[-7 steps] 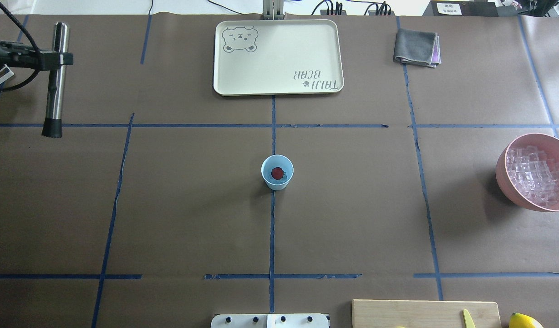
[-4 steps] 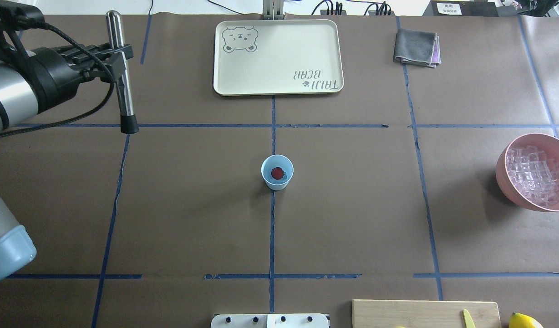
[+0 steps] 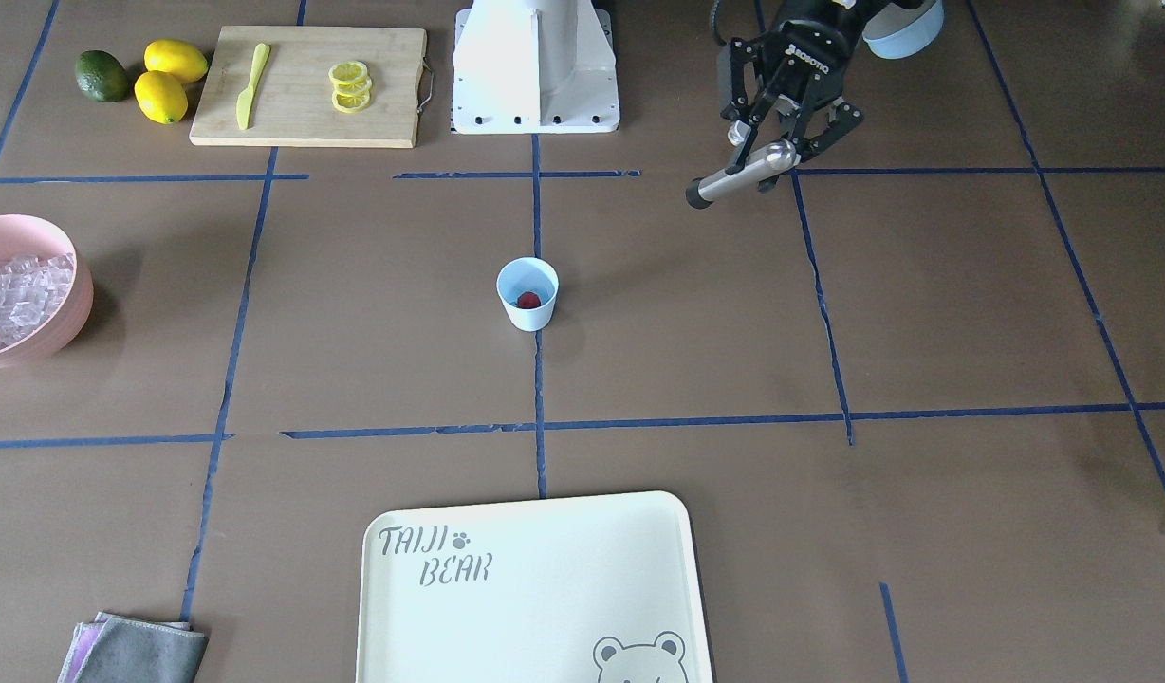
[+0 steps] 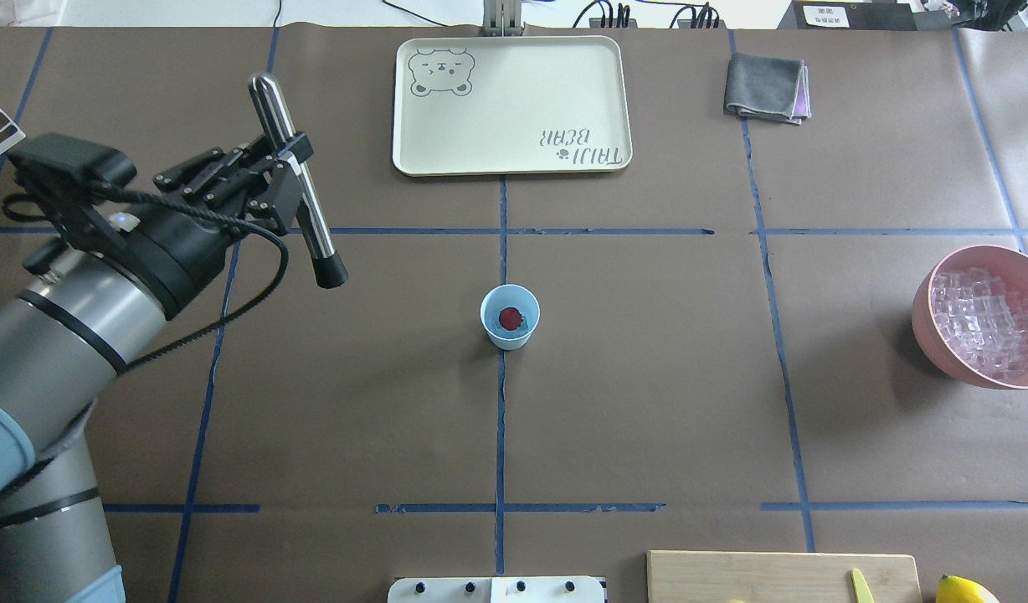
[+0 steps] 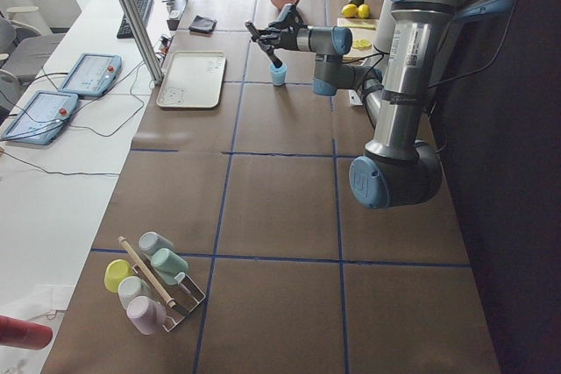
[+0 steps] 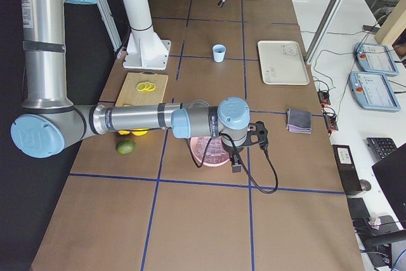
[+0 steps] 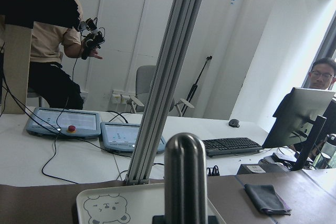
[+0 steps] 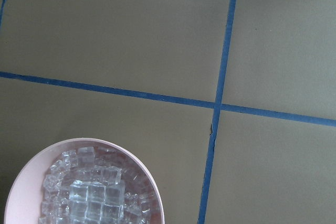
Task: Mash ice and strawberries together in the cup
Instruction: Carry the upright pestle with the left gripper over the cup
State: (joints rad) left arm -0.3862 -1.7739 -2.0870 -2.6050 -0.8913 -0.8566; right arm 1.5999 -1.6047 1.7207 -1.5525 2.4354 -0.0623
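Observation:
The pale-blue cup point(image 4: 509, 316) point(image 3: 527, 292) stands upright at the table's middle, with one red strawberry point(image 4: 509, 318) point(image 3: 528, 301) inside. Clear cubes of ice point(image 4: 979, 322) point(image 3: 18, 299) point(image 8: 97, 192) fill the pink bowl point(image 4: 922, 311). My left gripper point(image 4: 284, 172) point(image 3: 782, 142) is shut on a steel muddler point(image 4: 300, 197) point(image 3: 734, 175). The muddler is tilted, its black tip low and pointing toward the cup, well to the cup's left in the overhead view. My right arm's wrist point(image 6: 231, 118) hovers over the pink bowl; its gripper is wide open.
A cream bear tray point(image 4: 511, 105) lies beyond the cup, and a folded grey cloth point(image 4: 765, 86) to its right. Near the robot's base is a cutting board point(image 3: 307, 85) with lemon slices and a yellow knife, with lemons point(image 3: 170, 76) beside it. A rack of cups point(image 5: 149, 278) stands far left.
My left arm has swung in from the table's left edge toward the cup, carrying the muddler, which now tilts with its black tip nearer the cup. Cup and bowl have stayed put.

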